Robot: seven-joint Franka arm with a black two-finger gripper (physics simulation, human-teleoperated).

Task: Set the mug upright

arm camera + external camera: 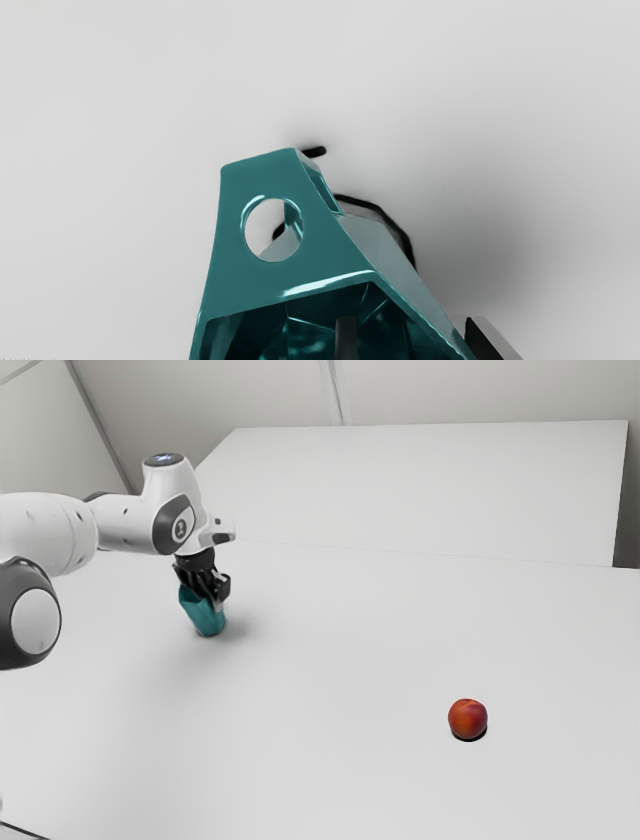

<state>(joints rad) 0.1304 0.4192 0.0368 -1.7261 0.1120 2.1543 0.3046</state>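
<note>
The gripper (214, 592) points down over the teal mug (204, 614) in the exterior view, close against its upper part. The mug leans, its mouth up toward the exterior view's left and its base low at the table. In the wrist view, the gripper (417, 337) straddles the wall of the mug (280, 280): one finger is inside the mouth, the other outside. Space shows between the inner finger and the wall, so the gripper is open. The handle, with its round hole, stands out from the rim. Whether the base touches the table is unclear.
A red-orange fruit (468, 718) rests on the white table (330, 690), far from the mug toward the exterior view's right. A raised white panel or surface (430, 485) lies behind the table.
</note>
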